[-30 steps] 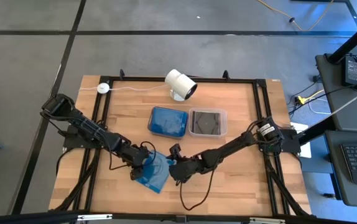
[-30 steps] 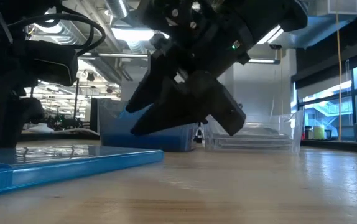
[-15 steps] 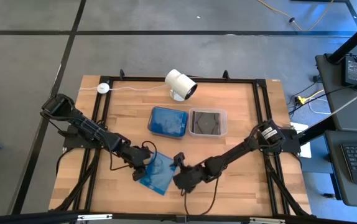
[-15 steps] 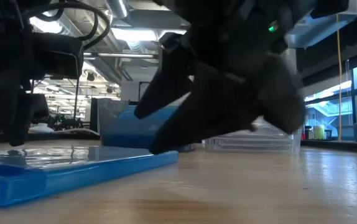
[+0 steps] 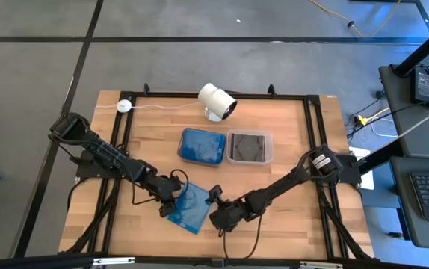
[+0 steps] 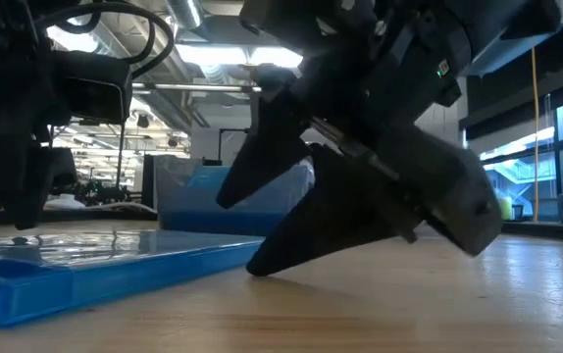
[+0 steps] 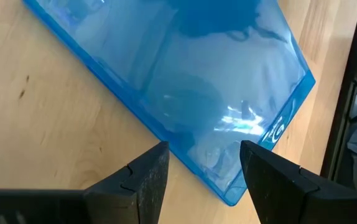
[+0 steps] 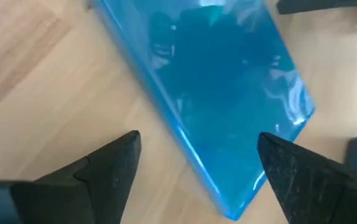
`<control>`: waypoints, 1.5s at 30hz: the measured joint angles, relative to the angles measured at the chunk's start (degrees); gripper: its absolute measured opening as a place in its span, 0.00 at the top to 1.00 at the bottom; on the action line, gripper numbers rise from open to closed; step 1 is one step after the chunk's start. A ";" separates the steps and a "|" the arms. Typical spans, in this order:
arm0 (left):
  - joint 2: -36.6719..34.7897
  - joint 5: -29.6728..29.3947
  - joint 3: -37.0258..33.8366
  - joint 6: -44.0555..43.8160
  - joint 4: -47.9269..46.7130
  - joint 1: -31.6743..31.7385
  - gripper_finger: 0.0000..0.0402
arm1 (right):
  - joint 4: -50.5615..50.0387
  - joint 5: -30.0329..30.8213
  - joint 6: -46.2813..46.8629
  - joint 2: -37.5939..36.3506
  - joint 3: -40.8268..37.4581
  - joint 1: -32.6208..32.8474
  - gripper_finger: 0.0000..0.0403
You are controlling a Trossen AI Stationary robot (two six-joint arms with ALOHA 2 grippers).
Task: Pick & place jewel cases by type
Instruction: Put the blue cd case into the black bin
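A translucent blue jewel case (image 5: 190,211) lies flat on the wooden table near its front edge, between my two grippers. My left gripper (image 5: 171,208) stands open at the case's left side, its fingers (image 7: 147,180) straddling one edge of the blue case (image 7: 216,81). My right gripper (image 5: 213,214) is wide open at the case's right side, a fingertip on either side of one corner of the case (image 8: 228,93). In the low view its lower fingertip (image 6: 259,265) is down at the table top just beside the case's edge (image 6: 232,253); whether it touches the case I cannot tell.
Two tubs stand side by side mid-table: a blue one (image 5: 202,146) and a clear one (image 5: 249,147) with a dark case inside. A white cylindrical camera (image 5: 217,101) stands behind them. A black frame (image 5: 315,134) runs around the table.
My right gripper has gone toward the table's near edge and down, and its fingers have opened wider. The blue jewel case has shifted slightly on the table toward the near edge and still lies flat.
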 joint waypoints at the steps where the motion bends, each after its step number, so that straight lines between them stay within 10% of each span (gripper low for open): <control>1: 0.00 0.21 0.00 -0.11 0.01 0.00 0.52 | 0.41 1.09 -0.60 0.28 0.02 0.04 0.19; 21: 8.44 7.30 0.13 -2.02 15.08 0.00 0.52 | 4.72 13.29 -12.15 1.15 -0.43 0.46 0.19; 45: 8.55 5.99 0.07 0.09 15.34 0.09 0.52 | 19.46 9.99 -24.58 0.91 -0.12 1.03 0.19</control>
